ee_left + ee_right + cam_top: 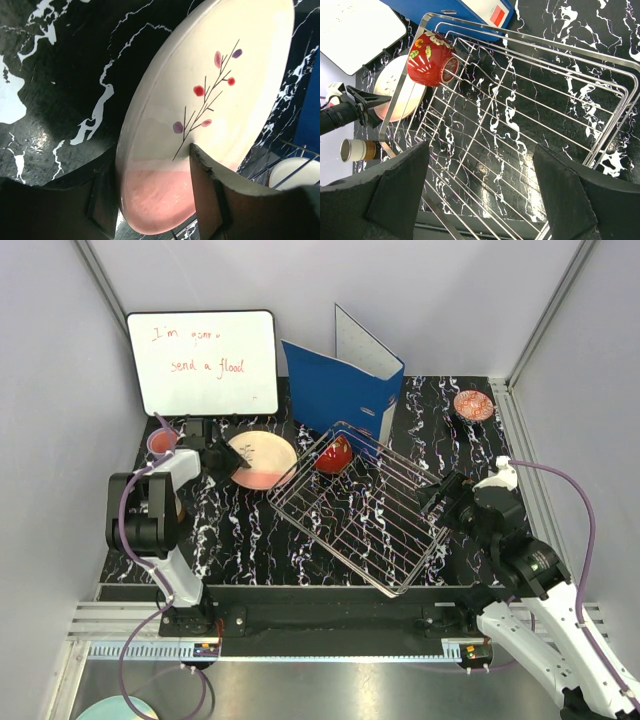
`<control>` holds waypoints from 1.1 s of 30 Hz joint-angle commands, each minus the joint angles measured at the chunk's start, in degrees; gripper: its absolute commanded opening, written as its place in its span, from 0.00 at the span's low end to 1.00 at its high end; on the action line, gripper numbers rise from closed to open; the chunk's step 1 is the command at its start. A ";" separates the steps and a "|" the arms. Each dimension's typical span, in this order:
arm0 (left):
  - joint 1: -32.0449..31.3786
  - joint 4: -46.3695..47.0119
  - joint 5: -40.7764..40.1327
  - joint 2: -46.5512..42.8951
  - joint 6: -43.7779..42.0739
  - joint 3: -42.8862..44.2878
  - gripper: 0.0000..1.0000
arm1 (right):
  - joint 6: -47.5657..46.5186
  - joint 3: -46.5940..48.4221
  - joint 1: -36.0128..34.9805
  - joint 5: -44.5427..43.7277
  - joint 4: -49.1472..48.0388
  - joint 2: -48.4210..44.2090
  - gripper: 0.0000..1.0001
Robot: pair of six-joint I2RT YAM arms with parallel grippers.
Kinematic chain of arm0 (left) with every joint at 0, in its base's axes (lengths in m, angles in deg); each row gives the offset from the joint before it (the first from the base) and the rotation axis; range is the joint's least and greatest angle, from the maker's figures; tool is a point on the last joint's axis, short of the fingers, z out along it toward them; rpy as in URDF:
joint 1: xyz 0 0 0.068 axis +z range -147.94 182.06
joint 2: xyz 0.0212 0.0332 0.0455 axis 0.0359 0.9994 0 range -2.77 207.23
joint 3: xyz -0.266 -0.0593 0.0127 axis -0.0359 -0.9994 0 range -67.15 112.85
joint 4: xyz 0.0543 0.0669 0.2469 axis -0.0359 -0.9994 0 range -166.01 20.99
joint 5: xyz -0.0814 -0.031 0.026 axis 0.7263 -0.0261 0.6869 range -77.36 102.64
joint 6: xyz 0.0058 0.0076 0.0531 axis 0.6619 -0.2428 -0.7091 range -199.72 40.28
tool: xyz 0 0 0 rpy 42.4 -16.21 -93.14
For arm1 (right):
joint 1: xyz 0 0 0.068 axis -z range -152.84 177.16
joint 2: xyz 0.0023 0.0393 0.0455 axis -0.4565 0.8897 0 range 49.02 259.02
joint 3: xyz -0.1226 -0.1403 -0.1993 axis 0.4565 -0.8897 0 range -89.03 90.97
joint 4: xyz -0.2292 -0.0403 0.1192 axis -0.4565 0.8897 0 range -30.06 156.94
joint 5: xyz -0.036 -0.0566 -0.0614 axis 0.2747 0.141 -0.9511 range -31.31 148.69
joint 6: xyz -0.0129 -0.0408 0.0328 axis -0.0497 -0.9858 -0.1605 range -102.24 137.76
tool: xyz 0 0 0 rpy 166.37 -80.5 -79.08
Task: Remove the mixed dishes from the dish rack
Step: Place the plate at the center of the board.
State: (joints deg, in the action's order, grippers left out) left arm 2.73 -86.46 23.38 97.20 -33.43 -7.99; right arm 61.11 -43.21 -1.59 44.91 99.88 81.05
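Observation:
The silver wire dish rack (pixel 365 505) lies mid-table and also shows in the right wrist view (pixel 530 115). A red patterned bowl (pixel 334 455) lies on its side in the rack's far corner (pixel 430 59). The cream-and-pink plate (pixel 262 460) with the sprig drawing is left of the rack, tilted. My left gripper (pixel 232 462) is half open around its pink rim (pixel 155 200), one finger (pixel 210 195) on its face. My right gripper (pixel 437 498) hovers open and empty over the rack's right side (pixel 480 155). A pink cup (pixel 162 441) stands far left. A cream-brown cup (pixel 355 149) stands by the left arm.
A blue ring binder (pixel 340 390) stands open just behind the rack. A whiteboard (pixel 203 362) leans at the back left. A small red-patterned dish (pixel 473 405) sits at the back right. Walls close in the left, right and back of the black marbled table (pixel 250 540).

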 commanded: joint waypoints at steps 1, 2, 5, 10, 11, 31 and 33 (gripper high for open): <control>-0.67 -10.76 -4.24 2.17 -5.85 -0.97 0.53 | 0.59 -1.00 0.19 1.04 -3.29 -0.48 0.91; -0.75 -10.85 -4.41 2.17 -5.77 -1.06 0.54 | 0.68 -1.09 0.19 1.21 -3.38 -0.57 0.91; -0.75 -11.72 -4.15 2.34 -5.94 -0.89 0.56 | 0.59 -1.35 0.10 1.48 -3.38 -0.65 0.91; -0.67 -12.52 -3.71 1.90 -6.55 -1.50 0.62 | 0.77 -1.79 0.19 1.48 -3.64 -0.83 0.91; -0.75 -12.60 -3.80 1.82 -6.82 -1.33 0.62 | 0.77 -2.05 0.19 1.56 -3.64 -0.92 0.91; -3.20 -22.45 -2.22 -11.36 -9.63 13.95 0.68 | 1.82 -3.63 0.19 4.55 -7.95 1.28 0.91; -4.44 -23.68 -2.92 -12.68 -10.50 19.12 0.69 | 1.56 -3.55 0.19 4.73 -8.30 1.89 0.91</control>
State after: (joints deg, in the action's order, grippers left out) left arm 0.67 -108.42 21.51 89.70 -41.74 2.04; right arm 62.38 -46.64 -1.59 47.99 95.01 81.88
